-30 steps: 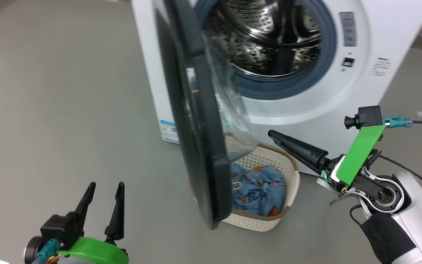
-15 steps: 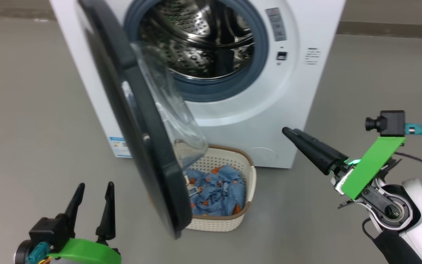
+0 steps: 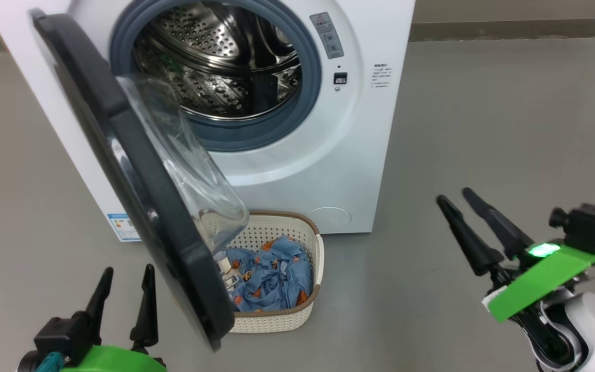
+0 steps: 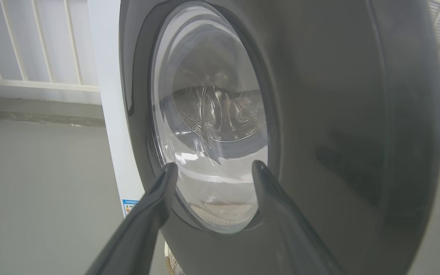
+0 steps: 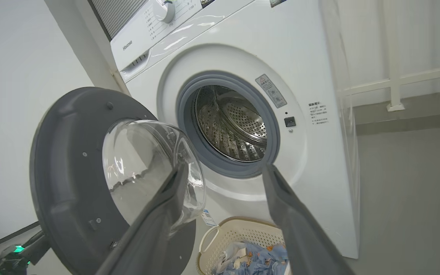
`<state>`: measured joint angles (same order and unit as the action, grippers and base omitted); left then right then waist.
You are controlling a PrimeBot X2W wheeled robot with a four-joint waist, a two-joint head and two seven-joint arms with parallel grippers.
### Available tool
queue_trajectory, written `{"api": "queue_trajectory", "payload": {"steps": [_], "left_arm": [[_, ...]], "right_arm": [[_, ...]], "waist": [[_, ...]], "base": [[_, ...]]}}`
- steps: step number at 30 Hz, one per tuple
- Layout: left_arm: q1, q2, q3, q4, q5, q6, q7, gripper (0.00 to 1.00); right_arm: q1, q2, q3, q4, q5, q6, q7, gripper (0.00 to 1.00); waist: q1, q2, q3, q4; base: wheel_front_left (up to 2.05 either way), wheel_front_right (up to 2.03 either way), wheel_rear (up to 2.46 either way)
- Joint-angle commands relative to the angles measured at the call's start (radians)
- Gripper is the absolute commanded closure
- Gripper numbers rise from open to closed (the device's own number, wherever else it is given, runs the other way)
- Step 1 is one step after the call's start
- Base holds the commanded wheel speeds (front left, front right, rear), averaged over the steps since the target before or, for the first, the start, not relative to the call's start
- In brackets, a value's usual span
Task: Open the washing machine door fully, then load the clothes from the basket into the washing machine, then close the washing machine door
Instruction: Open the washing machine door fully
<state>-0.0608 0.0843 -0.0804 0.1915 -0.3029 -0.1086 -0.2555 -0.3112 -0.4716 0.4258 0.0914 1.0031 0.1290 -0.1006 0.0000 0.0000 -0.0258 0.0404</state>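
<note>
Grey floor (image 3: pixel 483 129) runs across the whole work area, with a white railing (image 4: pixel 33 80) along the far wall in the left wrist view.

The washing machine (image 3: pixel 359 170) stands upright on the floor. Its steel drum (image 3: pixel 215 62) is exposed inside the grey-blue gasket (image 3: pixel 277 129). A small blue label sticker (image 3: pixel 122 227) sits low on its front panel.

The washing machine door (image 3: pixel 173 232) stands partway open, swung out on the left side of the opening and seen almost edge-on in the head view. Its clear glass window (image 3: pixel 184 170) bulges toward the machine.

The basket (image 3: pixel 277 323) rests on the floor just in front of the machine, below the door's lower edge, which hides its left part in the head view. The clothes (image 3: pixel 271 276) lie bunched inside the basket.

The left tool (image 3: pixel 128 268) is low at the left, just beside the door's outer face and apart from it. Its fingers are parted fully and hold nothing. In the left wrist view they frame the window.

The right tool (image 3: pixel 454 195) hangs over the floor, well to the right of the basket and apart from the machine. Its fingers are parted and hold nothing, pointing toward the machine front.
</note>
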Motion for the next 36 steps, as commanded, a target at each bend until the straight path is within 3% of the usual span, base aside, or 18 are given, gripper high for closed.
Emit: {"api": "queue_trajectory", "payload": {"steps": [1,6,11,16,25,36], "left_arm": [[-0.021,0.013,0.043,-0.034,0.013,0.007,-0.006,0.0],[-0.014,0.01,0.056,-0.045,0.016,0.005,-0.006,0.0],[-0.004,0.007,0.07,-0.06,0.021,0.004,-0.006,0.0],[-0.001,0.005,0.08,-0.066,0.026,0.002,-0.006,0.0],[-0.003,-0.001,0.082,-0.059,0.032,-0.003,-0.006,0.0],[-0.004,-0.002,0.085,-0.046,0.037,-0.007,-0.006,0.0]], "right_arm": [[0.02,-0.01,-0.008,-0.005,-0.049,0.002,-0.045,0.0],[0.082,0.041,-0.101,0.061,-0.193,0.002,-0.136,0.0],[0.146,0.11,-0.199,0.087,-0.322,0.002,-0.157,0.0],[0.176,0.155,-0.234,0.108,-0.431,0.002,-0.16,0.0],[0.183,0.192,-0.276,0.127,-0.512,0.002,-0.161,0.0],[0.184,0.206,-0.288,0.123,-0.531,0.002,-0.161,0.0]], "waist": [[0.0,0.0,-0.001,-0.011],[0.0,0.0,0.001,-0.023],[0.0,0.0,0.003,-0.031],[0.0,0.0,0.008,-0.038],[0.0,0.0,0.007,-0.036],[0.0,0.0,0.003,-0.034]], "base": [[0.0,0.0,0.0],[0.0,0.0,0.0],[0.0,0.0,0.0],[0.0,0.0,0.0],[0.0,0.0,0.0],[0.0,0.0,0.0]]}}
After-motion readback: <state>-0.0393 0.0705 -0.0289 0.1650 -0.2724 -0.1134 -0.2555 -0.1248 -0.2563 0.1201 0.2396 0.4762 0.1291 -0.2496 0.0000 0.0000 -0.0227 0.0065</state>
